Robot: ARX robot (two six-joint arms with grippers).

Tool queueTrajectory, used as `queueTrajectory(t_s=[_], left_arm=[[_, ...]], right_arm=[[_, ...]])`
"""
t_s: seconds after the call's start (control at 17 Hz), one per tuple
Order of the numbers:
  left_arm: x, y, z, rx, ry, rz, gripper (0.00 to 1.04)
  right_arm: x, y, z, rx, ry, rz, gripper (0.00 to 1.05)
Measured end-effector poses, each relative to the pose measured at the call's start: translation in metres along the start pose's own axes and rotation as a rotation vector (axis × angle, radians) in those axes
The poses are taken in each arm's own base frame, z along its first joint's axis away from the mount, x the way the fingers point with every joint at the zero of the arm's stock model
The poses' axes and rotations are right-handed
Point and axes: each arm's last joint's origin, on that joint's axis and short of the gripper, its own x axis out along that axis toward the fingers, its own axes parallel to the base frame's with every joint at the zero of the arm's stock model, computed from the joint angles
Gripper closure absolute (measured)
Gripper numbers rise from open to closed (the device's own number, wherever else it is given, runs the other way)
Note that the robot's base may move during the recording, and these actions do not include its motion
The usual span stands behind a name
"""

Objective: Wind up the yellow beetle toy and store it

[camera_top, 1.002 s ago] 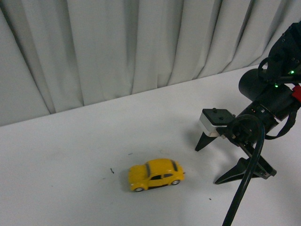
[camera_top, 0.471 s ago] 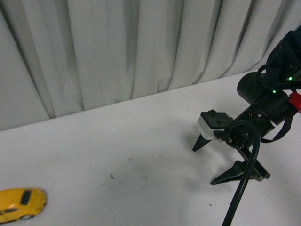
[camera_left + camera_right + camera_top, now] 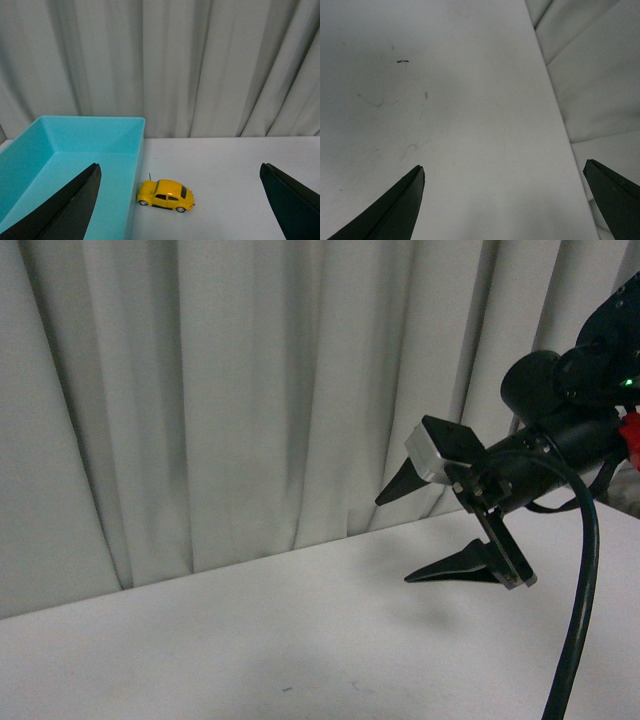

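yellow beetle toy (image 3: 166, 195) rolled beside teal bin (image 3: 75, 145), right end effector (image 3: 392, 541) raised

A white table (image 3: 300, 650) carries a yellow beetle toy (image 3: 166, 195), upright on its wheels just beside the outer wall of an open turquoise bin (image 3: 75, 137). Faint dark scuffs (image 3: 402, 61) mark the tabletop.
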Motion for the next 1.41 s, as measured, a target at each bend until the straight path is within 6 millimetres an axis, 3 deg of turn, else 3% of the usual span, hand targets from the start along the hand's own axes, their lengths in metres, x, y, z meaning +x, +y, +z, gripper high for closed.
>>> queueTrajectory(t_s=[0.12, 0.18, 0.24, 0.29, 0.35, 0.47, 0.59, 0.65, 0.77, 1.41], left_arm=[[0.0, 0.0, 0.0, 0.0, 0.0, 0.0, 0.07], [0.0, 0.0, 0.0, 0.0, 0.0, 0.001, 0.07], [0.0, 0.0, 0.0, 0.0, 0.0, 0.0, 0.07], [0.0, 0.0, 0.0, 0.0, 0.0, -0.002, 0.07], [0.0, 0.0, 0.0, 0.0, 0.0, 0.001, 0.07], [0.0, 0.0, 0.0, 0.0, 0.0, 0.0, 0.07], [0.0, 0.0, 0.0, 0.0, 0.0, 0.0, 0.07], [0.0, 0.0, 0.0, 0.0, 0.0, 0.0, 0.07], [0.0, 0.0, 0.0, 0.0, 0.0, 0.0, 0.07], [0.0, 0.0, 0.0, 0.0, 0.0, 0.0, 0.07]], right_arm=[[-0.004, -0.003, 0.004, -0.011, 0.014, -0.019, 0.07], [0.008, -0.003, 0.001, -0.112, 0.215, -0.238, 0.15], [0.016, 0.014, 0.003, 0.002, 0.326, -0.421, 0.24], [0.024, 0.044, 0.01, 0.185, 0.35, -0.624, 0.35], [0.023, 0.068, 0.021, 0.359, 0.274, -0.821, 0.46], [-0.001, 0.091, 0.057, 0.561, -0.029, -1.123, 0.66], [-0.017, 0.126, 0.082, 0.707, -0.243, -1.179, 0.89], [-0.014, 0.141, 0.079, 0.775, -0.231, -1.153, 1.0], [-0.014, 0.163, 0.091, 0.814, -0.246, -1.141, 1.03], [-0.037, 0.208, 0.103, 0.824, -0.257, -1.154, 1.03]])
